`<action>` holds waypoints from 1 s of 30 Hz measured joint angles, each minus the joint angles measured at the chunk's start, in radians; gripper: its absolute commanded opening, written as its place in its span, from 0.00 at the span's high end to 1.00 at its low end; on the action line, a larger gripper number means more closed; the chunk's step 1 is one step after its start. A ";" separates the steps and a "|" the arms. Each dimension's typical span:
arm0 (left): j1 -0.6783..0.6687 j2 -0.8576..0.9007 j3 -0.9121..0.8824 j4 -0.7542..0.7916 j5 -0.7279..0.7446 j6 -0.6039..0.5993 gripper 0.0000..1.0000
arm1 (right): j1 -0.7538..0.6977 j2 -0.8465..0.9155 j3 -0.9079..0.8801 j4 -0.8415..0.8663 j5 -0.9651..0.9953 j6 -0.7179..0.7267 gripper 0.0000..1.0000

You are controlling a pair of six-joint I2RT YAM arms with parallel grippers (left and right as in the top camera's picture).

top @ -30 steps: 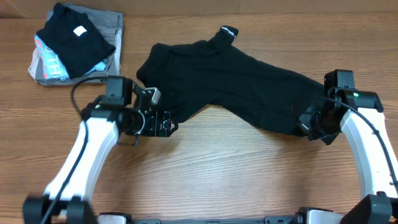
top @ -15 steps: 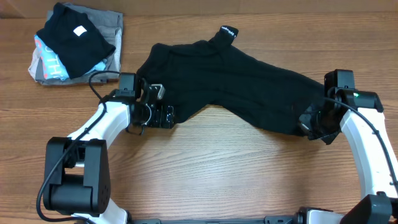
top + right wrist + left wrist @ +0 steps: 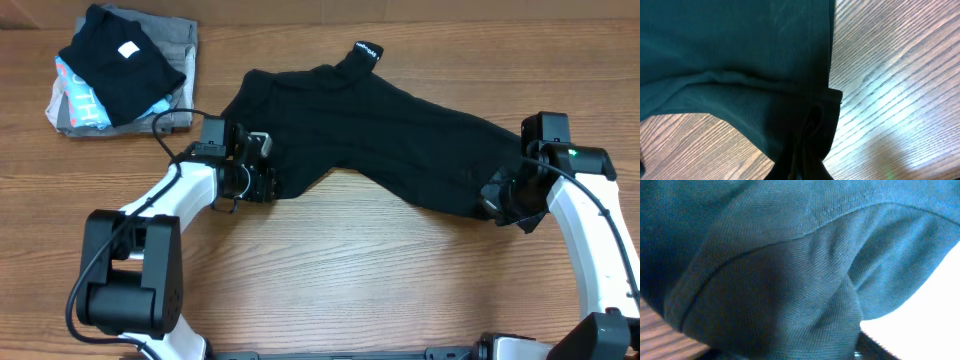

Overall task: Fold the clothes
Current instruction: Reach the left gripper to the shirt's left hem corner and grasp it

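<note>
At the far left corner of the table (image 3: pixel 380 290), a folded pile (image 3: pixel 120 75) of black, grey and light-blue garments sits close to the far edge, well apart from everything else. Right of it, the left gripper (image 3: pixel 267 183) meets the lower-left hem of the black shirt (image 3: pixel 390 130). In the left wrist view cloth (image 3: pixel 790 280) fills nearly everything, so I cannot tell whether the jaws are apart or clamped. The shirt lies spread slantwise across the middle, its collar (image 3: pixel 366 52) toward the far edge and its body running down to the right. At that right end the right gripper (image 3: pixel 497 203) is pinched together on a bunched fold of the shirt (image 3: pixel 740 50). Bare wood lies wide and free along the whole near side, with narrower strips beyond the collar and at the right edge.

Since a second ago the left arm has come down from above. Its gripper, then just off the hem, now touches it. The shirt, the pile and the right arm have not shifted
</note>
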 measured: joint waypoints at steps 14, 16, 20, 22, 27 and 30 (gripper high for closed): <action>0.000 0.015 0.099 -0.310 -0.003 0.006 0.96 | 0.000 0.000 0.000 0.004 0.008 0.000 0.92; 0.000 -0.005 0.119 -0.389 -0.012 -0.011 0.96 | 0.000 0.000 0.000 0.003 0.014 -0.003 0.90; 0.000 -0.063 0.131 -0.492 -0.071 -0.065 0.96 | 0.000 0.000 0.000 -0.017 0.017 0.000 0.41; 0.000 -0.077 0.133 -0.519 -0.105 -0.087 0.96 | 0.000 0.000 0.000 -0.027 0.019 -0.004 0.18; 0.000 -0.079 0.134 -0.552 -0.152 -0.114 0.96 | 0.000 0.000 0.000 -0.027 0.027 -0.022 0.00; 0.000 -0.079 0.134 -0.563 -0.163 -0.121 0.96 | 0.000 0.000 0.000 -0.017 0.041 -0.025 0.00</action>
